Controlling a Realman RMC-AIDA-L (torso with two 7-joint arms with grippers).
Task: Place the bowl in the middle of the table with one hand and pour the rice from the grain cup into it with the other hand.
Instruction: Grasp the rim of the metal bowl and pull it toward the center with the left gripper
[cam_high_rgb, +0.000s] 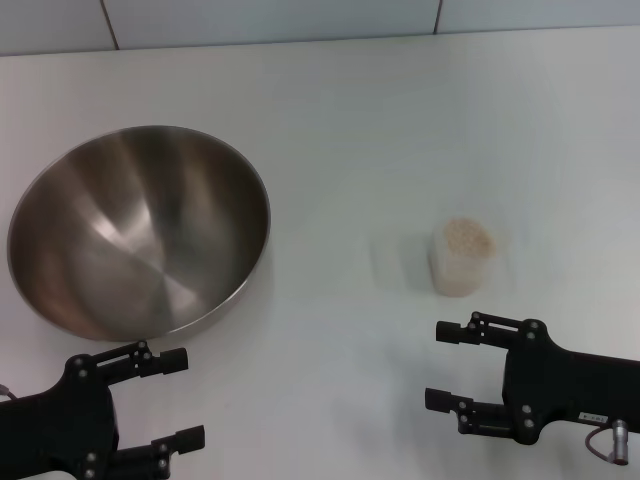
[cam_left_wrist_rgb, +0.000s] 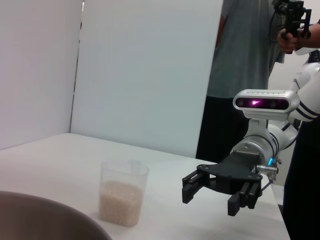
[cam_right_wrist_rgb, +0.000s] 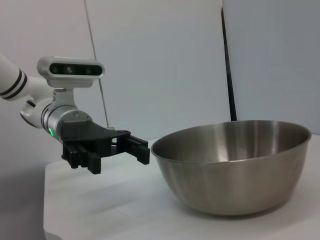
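The large steel bowl (cam_high_rgb: 140, 230) sits empty on the left of the white table (cam_high_rgb: 400, 120). The clear grain cup (cam_high_rgb: 462, 257) stands upright at the right of centre, holding rice (cam_high_rgb: 467, 237). My left gripper (cam_high_rgb: 190, 397) is open and empty, just in front of the bowl near the table's front edge. My right gripper (cam_high_rgb: 435, 365) is open and empty, in front of the cup and apart from it. The left wrist view shows the cup (cam_left_wrist_rgb: 124, 192), the bowl's rim (cam_left_wrist_rgb: 50, 220) and the right gripper (cam_left_wrist_rgb: 212, 195). The right wrist view shows the bowl (cam_right_wrist_rgb: 235, 165) and the left gripper (cam_right_wrist_rgb: 117, 159).
Grey-white tiles (cam_high_rgb: 270, 20) run along the table's far edge. A person (cam_left_wrist_rgb: 245, 60) stands beyond the table's right side in the left wrist view. White panels (cam_right_wrist_rgb: 160, 65) stand behind the table's left side.
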